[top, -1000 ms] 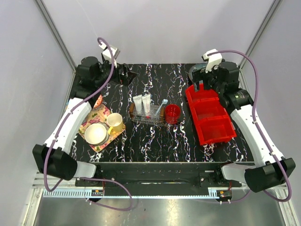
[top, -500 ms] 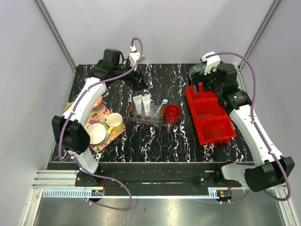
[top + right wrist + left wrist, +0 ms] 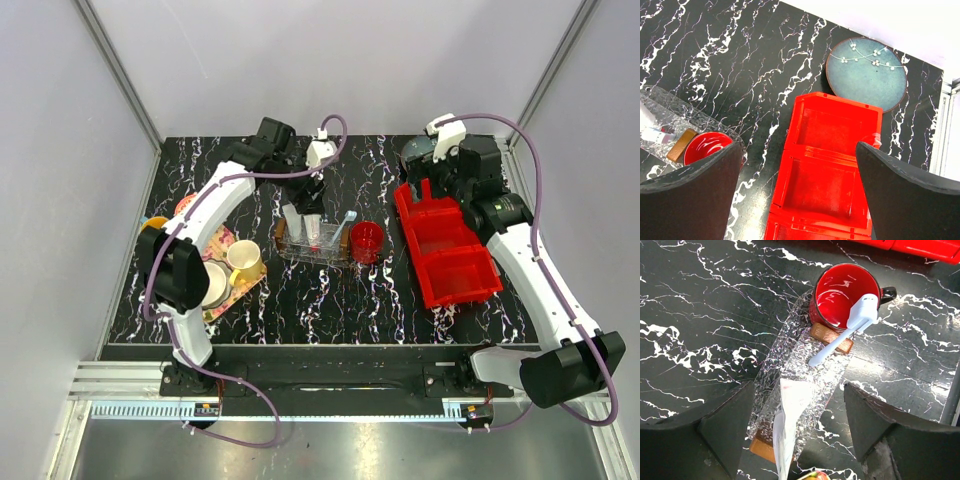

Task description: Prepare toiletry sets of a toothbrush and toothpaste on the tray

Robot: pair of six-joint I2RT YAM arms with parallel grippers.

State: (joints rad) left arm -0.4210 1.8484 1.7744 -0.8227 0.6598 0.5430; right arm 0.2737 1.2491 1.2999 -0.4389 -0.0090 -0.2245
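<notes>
The clear tray (image 3: 300, 252) (image 3: 805, 371) sits mid-table with brown end handles. Two white toothpaste tubes (image 3: 296, 222) stand leaning in its left half. The pale toothbrush (image 3: 343, 226) (image 3: 846, 333) slants from inside the tray across its right handle, its head over a red cup (image 3: 367, 241) (image 3: 832, 290). My left gripper (image 3: 312, 197) (image 3: 797, 435) hangs over the tray's left end, open, with one toothpaste tube (image 3: 786, 422) between its fingers and a gap on both sides. My right gripper (image 3: 800, 200) is open and empty above the red bin (image 3: 832, 150).
The red compartment bin (image 3: 447, 250) lies right of the cup. A dark blue-green plate (image 3: 867, 75) sits behind it at the back. A flowery tray (image 3: 222, 240) at the left holds a yellow cup (image 3: 244, 258) and a white bowl (image 3: 212, 285).
My left arm has swung from the back-left corner rightward to above the clear tray's left end. The right arm and all objects have stayed put.
</notes>
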